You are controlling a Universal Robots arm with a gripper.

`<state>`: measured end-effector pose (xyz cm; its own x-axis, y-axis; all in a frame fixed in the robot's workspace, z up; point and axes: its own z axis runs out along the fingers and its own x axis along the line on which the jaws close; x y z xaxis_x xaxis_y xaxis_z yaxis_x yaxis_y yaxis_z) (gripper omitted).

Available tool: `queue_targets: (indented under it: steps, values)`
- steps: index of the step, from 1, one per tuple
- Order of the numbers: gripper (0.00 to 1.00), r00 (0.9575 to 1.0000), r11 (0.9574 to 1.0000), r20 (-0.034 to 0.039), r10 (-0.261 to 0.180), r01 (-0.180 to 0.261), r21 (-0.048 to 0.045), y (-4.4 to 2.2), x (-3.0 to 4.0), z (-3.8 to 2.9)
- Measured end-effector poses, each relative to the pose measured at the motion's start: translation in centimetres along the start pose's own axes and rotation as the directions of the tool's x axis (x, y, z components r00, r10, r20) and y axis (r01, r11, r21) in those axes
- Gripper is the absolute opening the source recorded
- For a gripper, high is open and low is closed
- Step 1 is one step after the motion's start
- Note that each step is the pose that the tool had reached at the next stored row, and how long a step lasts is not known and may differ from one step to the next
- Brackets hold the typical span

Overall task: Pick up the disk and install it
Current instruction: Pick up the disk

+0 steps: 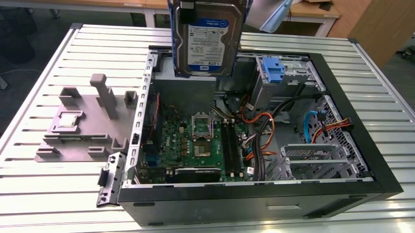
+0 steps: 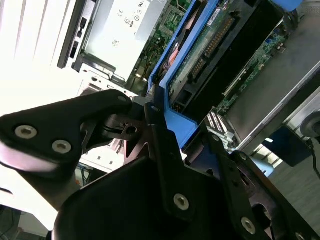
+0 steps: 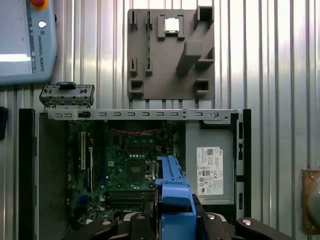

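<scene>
**Item: disk** (image 1: 206,41), a bare hard drive in a blue carrier (image 2: 177,125)

**Location:** Held aloft and upright over the far part of the open computer case (image 1: 363,145), with the white-and-blue label turned to the exterior view. It is seen clear of the motherboard (image 1: 194,145) and touching nothing inside the case. A drive bay fitted with a blue bracket (image 1: 272,70) lies below it, towards the exterior view's right.

**Hand** (image 3: 175,215)**:** Clamped on the end of the carrier. In both wrist views the black fingers (image 2: 165,150) are pressed against the blue plastic from either side, and the drive hangs beneath them.

**Handling (judged):**
- Stiff metal body, fairly heavy for its bulk.
- Smooth faces that are likely to be slippery.
- Circuit board and connector exposed on the back, as seen in the second wrist view, and best left untouched.
- Sensitive to knocks.
- The carrier is thin plastic and may flex. Its end rim, where it is taken now, is judged the proper hold, since both long sides are left free.

**Also recorded:**
- Power supply (image 3: 210,150) with a white label.
- Grey fixture (image 1: 71,141) carrying a small square chip (image 1: 69,119), standing on the slatted surface (image 1: 52,194) beside the case, on the exterior view's left
</scene>
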<state>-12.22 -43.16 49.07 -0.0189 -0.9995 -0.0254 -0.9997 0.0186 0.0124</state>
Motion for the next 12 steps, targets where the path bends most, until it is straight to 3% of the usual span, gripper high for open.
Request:
queue_targets:
  steps: [5,6,9,12]
  values:
    - [0.37,1.0000,1.0000,0.0000,0.000,0.000,0.0000,-0.52,0.45,0.01]
    - [0.37,1.0000,1.0000,0.0000,0.000,0.000,0.0000,-0.75,1.05,0.04]
    - [0.37,1.0000,1.0000,0.0000,0.000,0.000,0.0000,-2.01,1.09,0.09]
    - [0.37,1.0000,1.0000,0.0001,0.000,0.000,0.0001,-2.62,1.09,0.12]
